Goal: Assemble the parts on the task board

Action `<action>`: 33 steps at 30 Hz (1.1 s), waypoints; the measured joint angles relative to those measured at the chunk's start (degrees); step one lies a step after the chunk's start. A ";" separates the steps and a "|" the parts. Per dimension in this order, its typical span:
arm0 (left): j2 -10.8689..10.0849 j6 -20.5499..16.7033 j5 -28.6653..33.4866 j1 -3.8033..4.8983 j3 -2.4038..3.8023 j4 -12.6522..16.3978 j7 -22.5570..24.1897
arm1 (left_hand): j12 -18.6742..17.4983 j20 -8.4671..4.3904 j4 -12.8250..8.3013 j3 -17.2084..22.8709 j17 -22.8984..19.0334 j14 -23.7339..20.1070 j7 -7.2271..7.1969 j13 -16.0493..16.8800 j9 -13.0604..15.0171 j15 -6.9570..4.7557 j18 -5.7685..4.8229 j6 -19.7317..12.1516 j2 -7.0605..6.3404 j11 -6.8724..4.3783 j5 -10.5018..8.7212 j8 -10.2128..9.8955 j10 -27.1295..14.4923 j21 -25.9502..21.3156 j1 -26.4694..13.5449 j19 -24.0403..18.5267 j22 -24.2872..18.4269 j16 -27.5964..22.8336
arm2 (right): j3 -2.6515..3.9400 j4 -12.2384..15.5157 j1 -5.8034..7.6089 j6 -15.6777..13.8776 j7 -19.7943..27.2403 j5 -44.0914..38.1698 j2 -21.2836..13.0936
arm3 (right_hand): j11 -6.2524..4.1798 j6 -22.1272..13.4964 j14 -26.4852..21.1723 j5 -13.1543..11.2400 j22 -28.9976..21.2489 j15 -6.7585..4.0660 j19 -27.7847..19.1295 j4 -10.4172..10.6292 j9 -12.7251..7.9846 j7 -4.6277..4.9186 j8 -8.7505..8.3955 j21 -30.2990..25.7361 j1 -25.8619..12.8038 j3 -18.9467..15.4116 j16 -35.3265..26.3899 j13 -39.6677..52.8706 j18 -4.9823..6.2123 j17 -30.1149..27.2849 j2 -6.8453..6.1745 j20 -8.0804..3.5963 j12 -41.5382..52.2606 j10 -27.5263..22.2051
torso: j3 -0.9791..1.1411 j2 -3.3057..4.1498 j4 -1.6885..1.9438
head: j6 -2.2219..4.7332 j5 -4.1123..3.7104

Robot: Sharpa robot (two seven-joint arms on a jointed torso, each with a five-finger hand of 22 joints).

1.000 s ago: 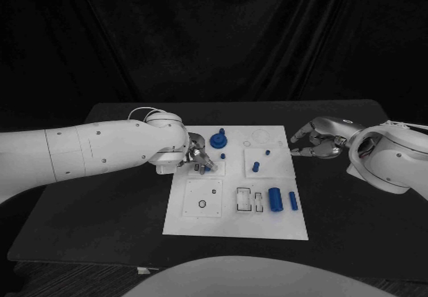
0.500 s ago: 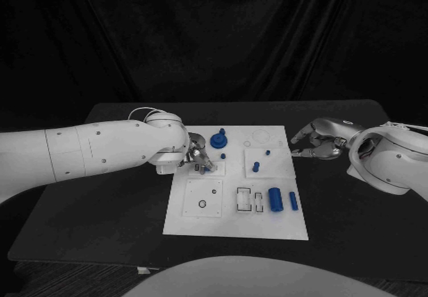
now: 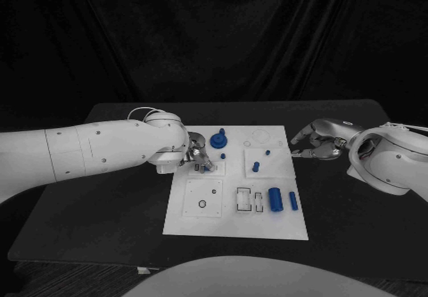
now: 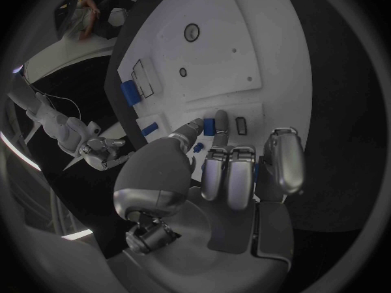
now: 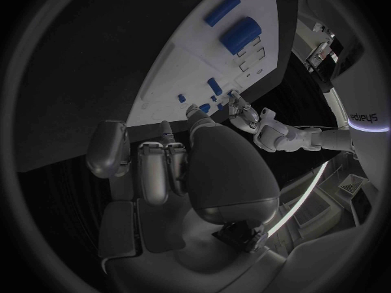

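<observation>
1. At the board's (image 3: 234,230) left edge, the left hand (image 3: 198,154) is pinching a small blue part (image 4: 209,127) between thumb and a fingertip, pressing it down at a recessed plate just below its fingers; the other fingers are curling beside it.
2. Compared with a second ago, this hand is sitting almost where it was — only a slight settling lower and inward — which I judge to mean the part is being seated rather than carried.
3. Off the board's far right edge, the right hand (image 3: 316,143) is hovering with fingers curled in; a second ago they were curled just the same. It appears to be holding nothing, so it is probably just waiting.
4. Beyond the left fingertips, the knobbed part (image 3: 220,140) and a small peg (image 3: 256,166) are standing where they were; nearer the robot, two cylinders (image 3: 276,198) are lying unmoved on the board.
5. Hard to make out — whether the pinched part is already in its socket, since the fingers are covering its lower end; the socket's shape is hidden too. The right palm is turned away, so an empty grasp is a judgement.
</observation>
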 measured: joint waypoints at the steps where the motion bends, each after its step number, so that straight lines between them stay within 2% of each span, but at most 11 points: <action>1: 0.00 0.00 0.00 0.00 0.00 -0.03 0.06 | 0.00 0.00 -0.14 0.14 0.00 0.00 0.00 0.00 0.06 0.00 0.00 0.00 0.00 0.00 0.30 0.00 0.00 0.00 0.00 0.00 0.00 0.00 | 0.00 0.00 0.00 0.01 0.00 0.00 -0.01 | 0.00 0.00 0.00 0.00 0.00 0.00 0.00 0.00 0.00 0.00 0.00 0.00 0.07 0.00 -0.04 0.00 0.00 0.00 0.07 0.00 0.00 0.00 | 0.00 0.00 0.00 | 0.00 -0.03; 14: 0.07 0.49 -0.02 0.00 0.03 -0.46 0.73 | 0.00 0.00 -0.32 1.11 0.00 0.00 -0.52 0.00 0.36 0.00 0.00 0.73 0.00 0.00 0.76 0.00 0.00 0.00 -0.01 0.00 0.00 0.00 | 0.00 0.00 -0.02 0.11 -0.07 0.00 -0.04 | 0.00 0.00 0.00 0.00 -0.01 0.00 -0.41 0.00 -0.05 0.00 0.00 -0.99 0.14 0.00 -0.60 -0.03 0.00 0.00 0.14 0.00 -0.32 0.00 | -0.01 0.00 0.00 | 0.00 0.02; 22: 0.12 0.91 0.03 0.02 0.05 -0.65 1.08 | 0.00 -0.21 -0.71 5.02 0.00 0.00 -0.39 0.00 0.87 0.00 0.01 0.84 0.47 -0.21 0.01 -0.01 0.21 -0.41 -0.49 -0.22 0.05 0.00 | 0.00 0.02 -0.02 0.18 -0.14 0.00 -0.09 | 0.00 0.00 0.00 0.23 -0.01 0.00 -0.64 0.00 -0.13 0.00 0.00 -1.36 0.14 0.00 -1.02 -0.03 0.00 0.00 0.14 0.01 -0.46 0.00 | -0.01 -0.02 0.00 | 0.00 -0.09; 23: 0.10 0.93 0.05 0.02 0.05 -0.65 1.15 | 0.00 -0.21 -0.93 6.02 0.00 0.00 -0.36 0.00 1.00 0.00 0.01 0.85 0.48 -0.21 0.80 -0.01 0.21 -0.57 -0.50 -0.21 0.04 0.00 | 0.00 0.02 -0.02 0.19 -0.15 0.00 -0.11 | 0.00 0.00 0.00 0.23 -0.02 0.00 -0.82 0.00 -0.13 0.00 0.00 -1.36 0.15 0.00 -1.02 -0.04 0.01 0.00 0.15 0.01 -0.46 0.00 | -0.01 -0.02 0.00 | 0.00 -0.10; 25: 0.02 0.94 0.06 0.02 0.05 -0.61 1.31 | 0.00 -0.21 -0.76 6.95 0.00 0.00 -0.30 0.00 1.27 0.00 0.00 0.70 0.18 -0.21 3.57 -0.01 0.21 -0.57 -1.25 -0.22 0.04 0.00 | 0.00 0.03 -0.02 0.22 -0.17 0.00 -0.15 | 0.00 0.12 0.00 0.23 -0.02 0.00 -0.82 0.00 -0.13 0.12 0.00 -1.36 0.30 0.00 -1.02 -0.04 0.00 0.00 0.30 0.01 -0.45 0.00 | 0.00 -0.02 0.00 | 0.00 -0.10; 26: -0.04 0.93 0.06 0.03 0.05 -0.60 1.37 | 0.00 -0.21 -0.23 7.49 0.00 0.00 -0.32 0.00 1.54 0.00 0.00 0.67 -0.31 -0.21 5.06 -0.01 0.21 -0.57 -1.88 -0.22 0.05 0.00 | 0.00 0.03 -0.02 0.23 -0.18 0.00 -0.16 | 0.00 0.20 0.00 0.23 -0.02 0.00 -0.82 0.00 -0.13 0.20 -0.21 -1.66 0.31 0.00 -1.31 -0.04 0.00 0.00 0.30 0.01 -0.51 0.00 | 0.00 -0.02 0.00 | 0.00 -0.10; 27: -0.13 0.91 0.05 0.03 0.05 -0.57 1.46 | 0.00 -0.21 -0.88 9.02 0.00 0.00 -0.39 0.00 1.72 0.00 0.01 0.57 -0.69 -0.21 5.77 -0.01 0.21 -0.57 -2.25 -0.22 0.04 0.00 | 0.00 0.03 -0.02 0.25 -0.18 0.00 -0.16 | 0.00 0.20 0.00 0.23 -0.02 0.00 -0.82 0.00 -0.13 0.20 -0.21 -1.71 0.37 0.00 -1.32 -0.03 0.00 0.00 0.37 0.01 -0.66 0.00 | 0.00 -0.02 0.00 | 0.00 -0.10; 29: -0.35 0.82 0.03 0.10 0.09 -0.37 1.70 | 0.00 -0.21 -2.74 11.78 0.00 0.00 -0.44 0.00 1.87 0.00 0.00 0.20 -1.13 -0.21 6.33 -0.16 0.21 -0.58 -2.68 -0.21 0.04 0.00 | 0.00 0.04 -0.03 0.28 -0.20 0.00 -0.16 | 0.00 0.20 0.00 0.22 -0.02 0.00 -0.82 0.00 -0.13 0.20 -0.21 -1.71 0.38 0.00 -1.33 -0.03 0.00 0.00 0.37 0.01 -0.75 0.00 | 0.00 -0.02 0.00 | 0.00 -0.11; 31: -0.49 0.74 0.00 0.10 0.05 -0.11 1.91 | 0.00 -0.21 -2.48 12.03 0.00 0.00 -0.42 0.00 2.17 0.00 0.01 0.19 -1.13 -0.21 6.73 0.10 0.21 -0.79 -2.68 -0.21 0.04 0.00 | 0.00 0.04 -0.03 0.32 -0.22 0.00 -0.16 | 0.00 0.20 0.00 0.56 -0.02 0.00 -0.82 0.00 -0.19 0.20 -0.21 -1.93 0.46 0.00 -1.33 -0.03 0.00 0.00 0.45 0.01 -0.76 0.00 | 0.01 -0.02 0.00 | 0.00 -0.12; 33: -0.75 0.53 -0.04 0.10 0.03 0.19 2.15 | 0.00 -0.21 -2.82 13.28 0.00 0.00 -0.41 0.00 2.58 0.00 0.01 0.18 -1.81 -0.21 7.15 0.16 0.21 -0.79 -3.36 -0.21 0.04 0.00 | 0.00 0.04 -0.03 0.36 -0.25 0.00 -0.17 | 0.00 0.20 0.00 0.62 -0.02 0.00 -0.82 0.00 -0.19 0.20 -0.21 -2.03 0.51 0.00 -1.32 -0.03 0.00 0.00 0.50 0.01 -0.76 0.00 | 0.02 0.00 0.00 | 0.00 -0.12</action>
